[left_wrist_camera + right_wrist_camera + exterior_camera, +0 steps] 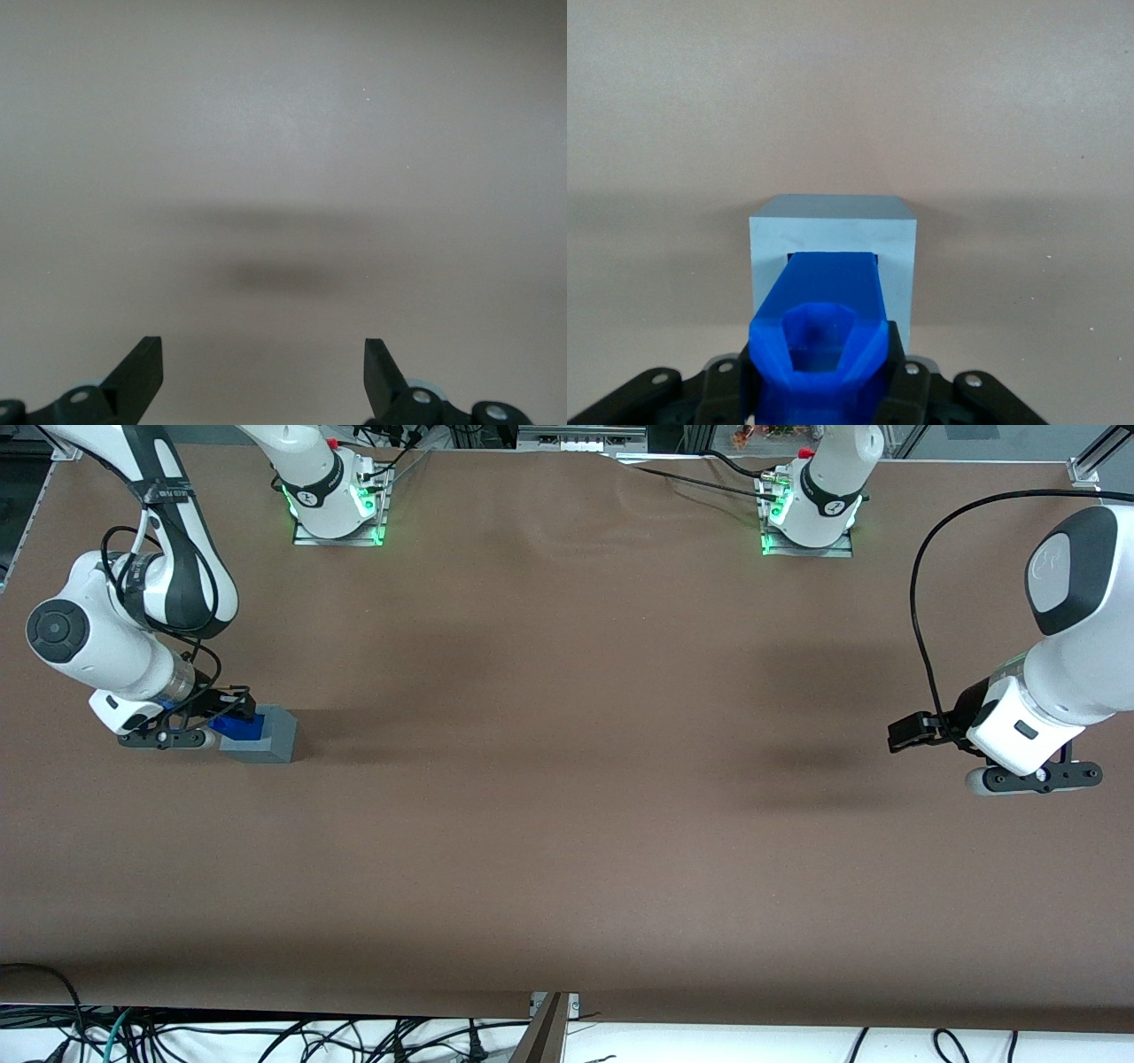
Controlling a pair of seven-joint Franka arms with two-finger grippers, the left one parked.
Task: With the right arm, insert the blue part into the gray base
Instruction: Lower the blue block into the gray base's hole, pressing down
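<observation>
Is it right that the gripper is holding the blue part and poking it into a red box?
Almost. The gripper does hold the blue part and its tip is going into the box's socket, but the box is gray, not red. It is the gray base. The right wrist view shows this plainly, and the front view shows it too.

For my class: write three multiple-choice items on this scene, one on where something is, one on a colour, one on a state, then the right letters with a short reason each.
1. Where is the gray base?
A. toward the working arm's end of the table
B. at the table's middle
C. toward the parked arm's end

2. What colour is the part the gripper holds?
A. red
B. blue
C. green

3. How does the part stand to the base's socket?
A. lying apart on the table
B. its tip entering the socket
C. stacked beneath the base

Answers: A, it sits beside the working arm; B, deep blue in both views; B, the wrist view shows its end in the opening.
</observation>
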